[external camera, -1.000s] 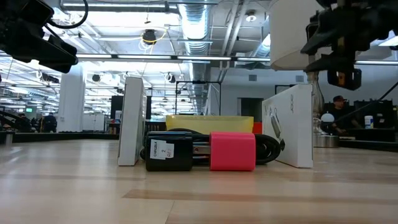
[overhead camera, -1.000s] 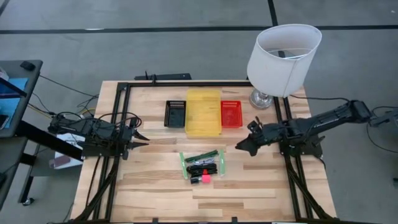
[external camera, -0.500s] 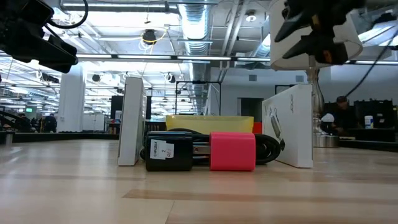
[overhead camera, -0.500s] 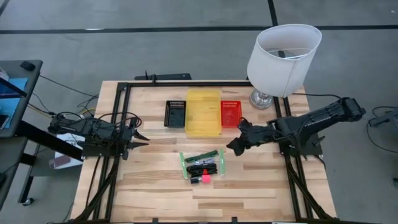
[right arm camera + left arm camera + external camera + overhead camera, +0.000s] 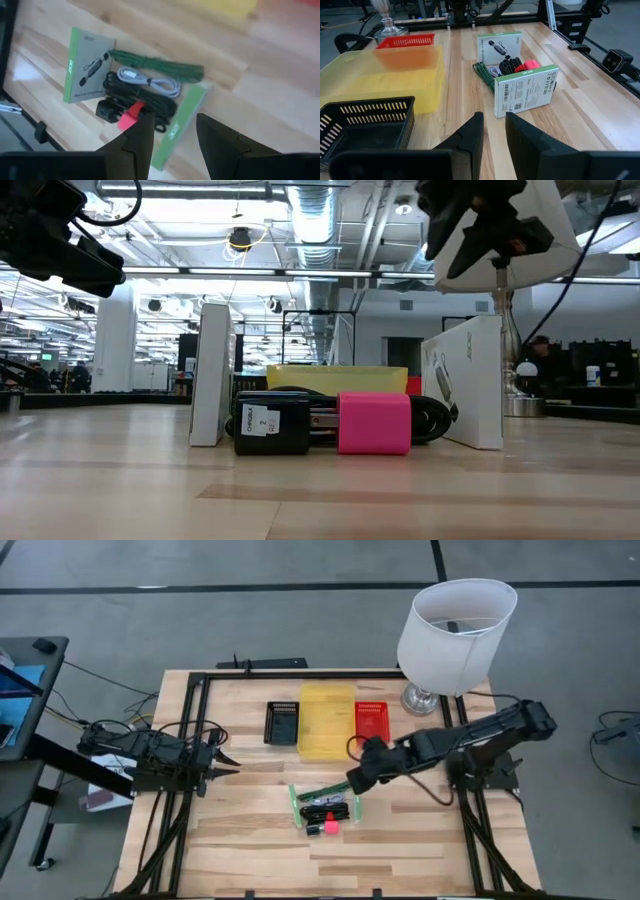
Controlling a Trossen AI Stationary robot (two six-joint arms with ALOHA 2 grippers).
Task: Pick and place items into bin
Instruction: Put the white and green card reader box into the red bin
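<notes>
Right hand (image 5: 352, 783) hung in the air right above the far right corner of the item pile, fingers a bit apart with nothing between them, so open and empty. Left hand (image 5: 228, 762) sat parked out at the left side of the worktop (image 5: 250, 840), well apart from everything, fingers only a narrow gap apart and holding nothing.

Nearest to the front edge was the pink-red block (image 5: 329, 827), sitting next to a black plug with a white sticker (image 5: 270, 427). Right behind those lay the black cord (image 5: 150, 100), a white cable (image 5: 145, 80) and the green cord (image 5: 160, 62), all bunched together. Two green-edged white boxes (image 5: 525, 90) stood on edge on either side of the bundle, boxing it in left and right. Plenty of bare wood lay in front of the pile and off to both sides.

Farther back, across a strip of clear worktop, were three containers in a row: black basket (image 5: 282, 722), yellow tray (image 5: 327, 720) in the middle, and red basket (image 5: 371, 722). Behind the red one, at the far right corner, stood a lamp with a white shade (image 5: 457, 630).
</notes>
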